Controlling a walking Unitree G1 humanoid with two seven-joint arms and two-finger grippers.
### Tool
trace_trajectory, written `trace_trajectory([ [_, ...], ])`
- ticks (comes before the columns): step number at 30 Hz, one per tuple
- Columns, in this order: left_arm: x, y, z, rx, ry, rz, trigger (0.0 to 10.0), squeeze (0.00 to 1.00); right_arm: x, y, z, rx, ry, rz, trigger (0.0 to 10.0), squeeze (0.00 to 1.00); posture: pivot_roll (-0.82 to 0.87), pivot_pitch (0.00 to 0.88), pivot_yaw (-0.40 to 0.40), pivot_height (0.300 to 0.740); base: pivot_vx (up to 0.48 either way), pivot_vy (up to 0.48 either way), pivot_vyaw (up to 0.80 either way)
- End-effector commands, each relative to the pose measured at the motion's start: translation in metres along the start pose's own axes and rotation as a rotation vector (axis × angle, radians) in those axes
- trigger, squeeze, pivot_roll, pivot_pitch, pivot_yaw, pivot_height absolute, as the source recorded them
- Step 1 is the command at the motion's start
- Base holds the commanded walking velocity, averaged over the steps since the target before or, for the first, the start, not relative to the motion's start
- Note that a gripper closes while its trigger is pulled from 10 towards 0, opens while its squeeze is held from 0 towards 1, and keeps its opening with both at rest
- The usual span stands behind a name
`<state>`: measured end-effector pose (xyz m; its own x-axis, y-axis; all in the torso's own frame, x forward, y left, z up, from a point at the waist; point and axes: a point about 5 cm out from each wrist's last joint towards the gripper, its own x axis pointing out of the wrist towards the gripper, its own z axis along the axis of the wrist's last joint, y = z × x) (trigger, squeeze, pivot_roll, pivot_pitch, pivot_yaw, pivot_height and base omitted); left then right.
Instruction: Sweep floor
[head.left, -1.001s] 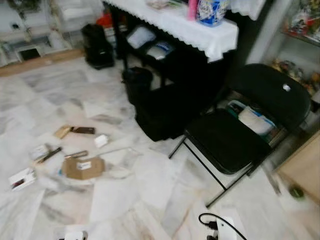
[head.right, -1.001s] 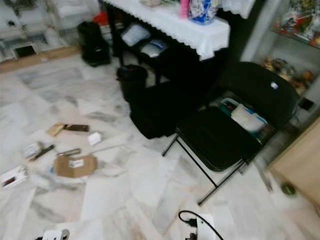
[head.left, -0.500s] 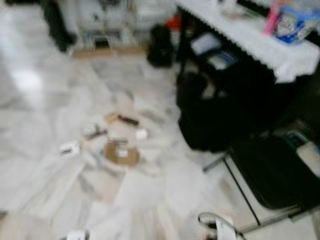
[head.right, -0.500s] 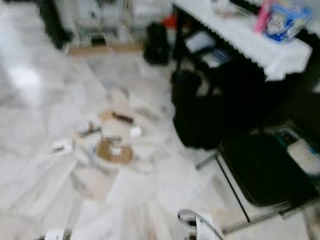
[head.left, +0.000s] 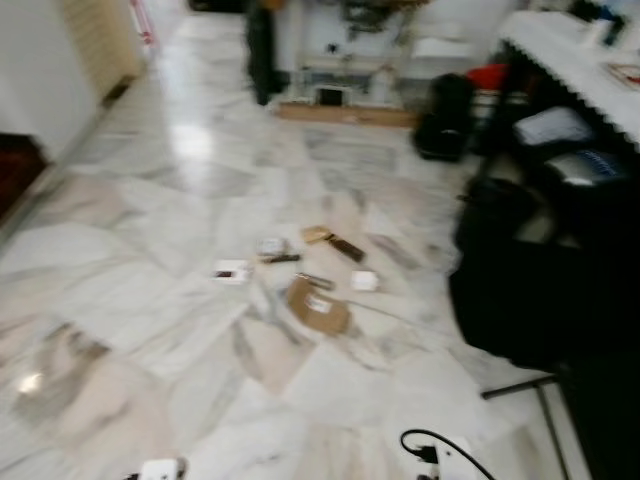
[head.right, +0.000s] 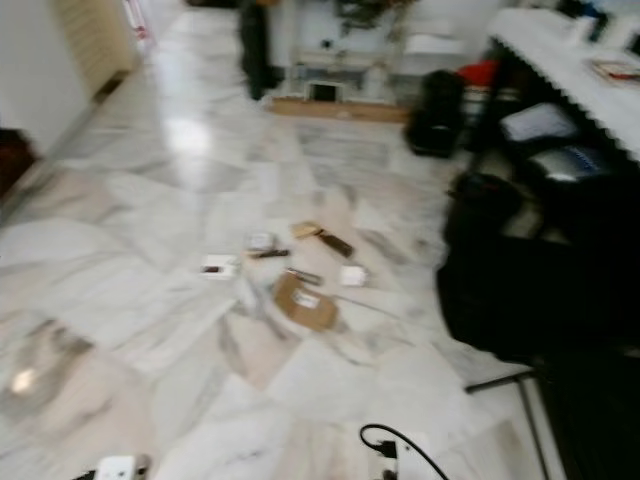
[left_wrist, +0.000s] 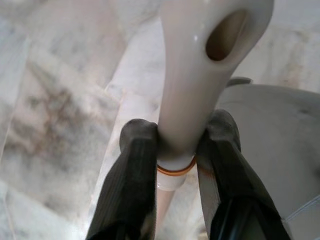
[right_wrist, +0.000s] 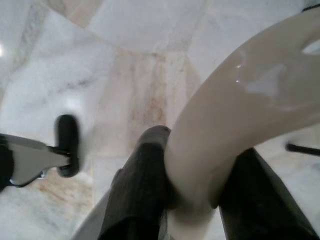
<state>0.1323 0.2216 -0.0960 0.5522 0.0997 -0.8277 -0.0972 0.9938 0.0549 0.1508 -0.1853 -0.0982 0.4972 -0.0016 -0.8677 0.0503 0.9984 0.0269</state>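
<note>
Left pincer is clamped on a cream broom handle, which runs straight out between its fingers. Right pincer is clamped on a curved cream handle well above the marble floor. Ahead, a litter cluster with brown cardboard lies well apart from a black bag under the white-clothed table.

One flat brown box, one small white block, one white card, and two black bags on the floor
</note>
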Motion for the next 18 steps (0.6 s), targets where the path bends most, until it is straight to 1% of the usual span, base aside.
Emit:
trace_trajectory([
  [1, -0.0012, 0.0009, -0.0054, -0.024, 0.022, 0.002, 10.0, 0.0, 0.0012, 0.0071, 0.0022, 0.009, -0.002, 0.013, 10.0, 0.0, 0.06, 0.081, -0.093, 0.74, 0.0, 0.0, 0.56],
  [2, -0.0012, 0.0008, -0.0056, -0.024, 0.022, 0.002, 10.0, 0.0, 0.0012, 0.0071, 0.0021, 0.01, -0.002, 0.011, 10.0, 0.0, 0.06, 0.081, -0.093, 0.74, 0.0, 0.0, 0.56],
  [8, -0.0011, 0.0012, -0.0047, -0.02, 0.018, 0.002, 10.0, 0.0, 0.0013, 0.0055, 0.0042, 0.035, -0.013, -0.002, 10.0, 0.0, 0.06, 0.072, -0.09, 0.74, 0.0, 0.0, 0.0],
  [15, -0.0008, 0.0007, -0.0035, -0.007, 0.013, -0.002, 10.0, 0.0, 0.0011, 0.0022, 0.0054, 0.02, -0.021, -0.022, 10.0, 0.0, 0.07, 0.063, -0.089, 0.74, 0.0, 0.0, 0.0],
  [18, -0.0008, 0.0005, -0.0029, 0.002, 0.009, -0.003, 10.0, 0.0, 0.0009, -0.0016, 0.0079, -0.01, -0.032, -0.044, 10.0, 0.0, 0.07, 0.06, -0.088, 0.74, 0.0, 0.0, 0.0],
])
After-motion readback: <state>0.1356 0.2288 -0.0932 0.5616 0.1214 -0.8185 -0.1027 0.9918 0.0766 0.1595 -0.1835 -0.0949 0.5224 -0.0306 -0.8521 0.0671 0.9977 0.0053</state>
